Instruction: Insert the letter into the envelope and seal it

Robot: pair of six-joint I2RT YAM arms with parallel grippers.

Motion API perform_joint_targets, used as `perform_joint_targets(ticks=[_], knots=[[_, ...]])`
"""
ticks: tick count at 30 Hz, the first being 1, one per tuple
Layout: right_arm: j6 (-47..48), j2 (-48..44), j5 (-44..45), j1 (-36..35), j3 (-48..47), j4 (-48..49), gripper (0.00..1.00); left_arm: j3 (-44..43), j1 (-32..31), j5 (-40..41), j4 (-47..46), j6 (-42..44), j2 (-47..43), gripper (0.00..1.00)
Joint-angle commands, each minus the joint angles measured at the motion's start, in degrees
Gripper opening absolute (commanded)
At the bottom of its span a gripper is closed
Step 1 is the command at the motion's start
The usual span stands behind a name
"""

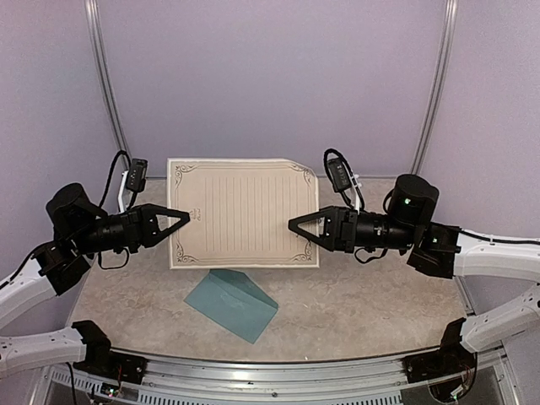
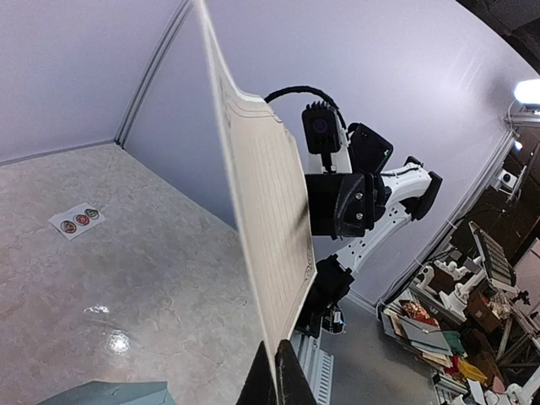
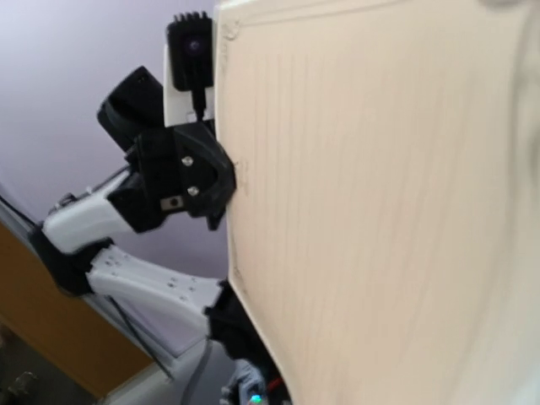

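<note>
Table [image 1: 363, 295]; one letter [image 1: 243, 211] between left gripper [image 1: 187, 214], right gripper [image 1: 291, 225]; one envelope [image 1: 232, 304]

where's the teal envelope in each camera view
top external: the envelope lies flat on the table, lower centre, just below the letter in the picture.
left wrist: only its teal corner, at the bottom left edge.
right wrist: not in it.
shared landmark: the letter, in all three views, raised off the table.

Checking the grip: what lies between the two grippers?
The cream ruled paper letter with dark ornate border, pinched at one edge by left gripper, with right gripper closing at the opposite edge, per top view.
</note>
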State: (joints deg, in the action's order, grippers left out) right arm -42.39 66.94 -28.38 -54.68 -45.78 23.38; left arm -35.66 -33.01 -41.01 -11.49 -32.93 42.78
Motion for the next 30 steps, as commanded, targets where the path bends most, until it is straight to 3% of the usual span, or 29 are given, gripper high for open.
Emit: perform_joint_targets(ticks=[1,3,6,11,18,25,30], knots=[[0.97,2.24,3.24,-0.85,-1.91,2.62,0.25,0.61,0.41,1.19,-0.64,-0.07,-0.01,0.0],[1.91,3.39,5.12,-1.21,-3.04,0.67,0.11,0.24,0.34,2.33,0.18,0.19,0.09,0.0],[4.48,4.82,10.79,-2.99,-6.39,-4.51,0.0,-1.05,0.24,8.98,4.15,0.67,0.49,0.0],[6.53,10.4,22.54,-6.55,-13.62,-16.53,0.0,-2.07,-2.36,20.6,7.77,-1.06,1.02,0.0],[4.44,16.66,22.03,-8.41,-16.42,-15.26,0.0,-5.03,-11.87,36.82,10.97,-3.94,5.42,0.0],[5.71,21.15,18.75,-9.43,-19.78,-15.45,0.01,-6.19,-15.84,39.66,9.24,-7.77,11.16,0.0],[5.82,22.39,16.16,-9.46,-20.12,-14.74,0.19,-7.58,-16.79,38.78,9.81,-8.24,15.04,0.0]])
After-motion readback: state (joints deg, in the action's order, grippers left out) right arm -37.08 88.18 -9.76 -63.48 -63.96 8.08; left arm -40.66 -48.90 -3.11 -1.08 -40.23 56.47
